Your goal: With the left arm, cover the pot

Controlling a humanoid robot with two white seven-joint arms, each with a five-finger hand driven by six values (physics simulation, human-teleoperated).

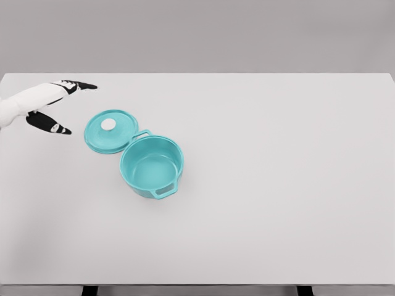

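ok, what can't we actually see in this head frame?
- Right arm: not in the head view at all.
- Left hand: arm cut off by the left edge; fingers spread, holding nothing.
- Lid: its right rim meets the pot; touching or overlapping, cannot tell.
- Table: legs cut off at the bottom edge.

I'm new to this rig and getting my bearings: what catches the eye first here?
The teal pot, open and empty, left of the white table's middle. Its matching lid lies flat against the pot's upper left. The left hand, fingers spread, hovers at the far left edge, holding nothing.
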